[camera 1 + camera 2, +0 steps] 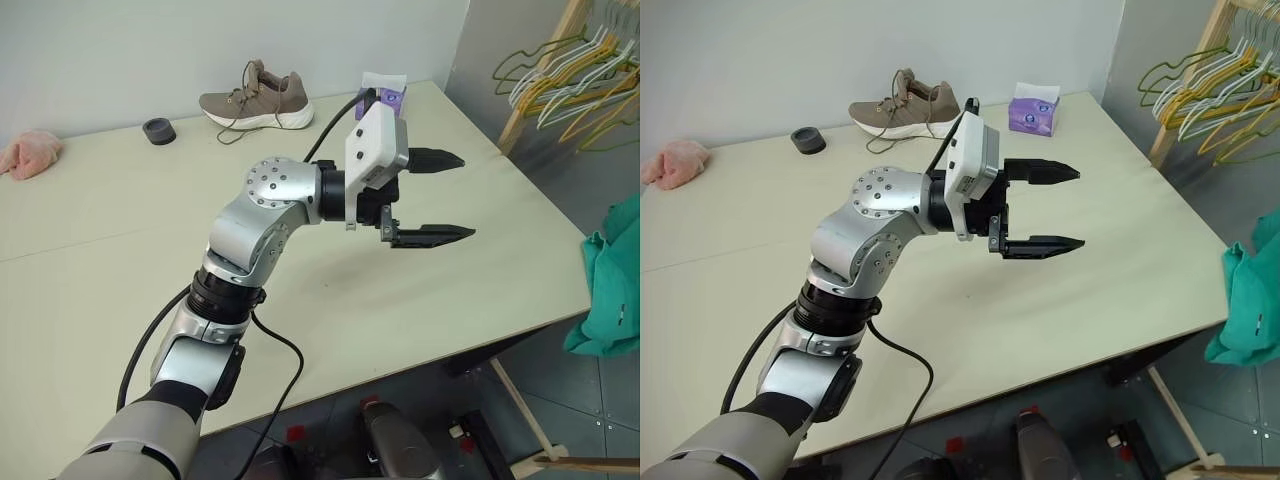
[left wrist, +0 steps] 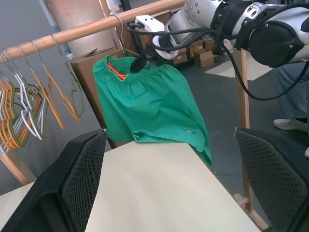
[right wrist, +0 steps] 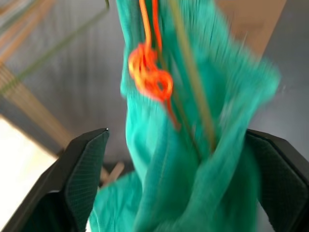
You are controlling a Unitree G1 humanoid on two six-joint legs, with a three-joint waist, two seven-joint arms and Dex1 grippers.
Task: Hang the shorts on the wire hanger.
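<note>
1. Right gripper (image 3: 178, 159) spread wide, holding nothing, fingers either side of the shorts (image 2: 149, 104) just beside the waistband.
2. Left gripper (image 1: 440, 195) also spread and empty, above the table (image 1: 480, 290), pointing toward the rail (image 2: 87, 30).
3. Shorts hanging from the rail, off the table's right edge, thin wire hanger (image 3: 193, 72) running through the cloth.
4. Hanging apparently done; left to do: draw the right arm clear.
5. Long axis vertical: waistband and orange drawstring (image 3: 149, 72) up, legs down.

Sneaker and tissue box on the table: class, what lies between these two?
Nothing: between the sneaker and the purple tissue box the table is bare, as the right eye view shows.
</note>
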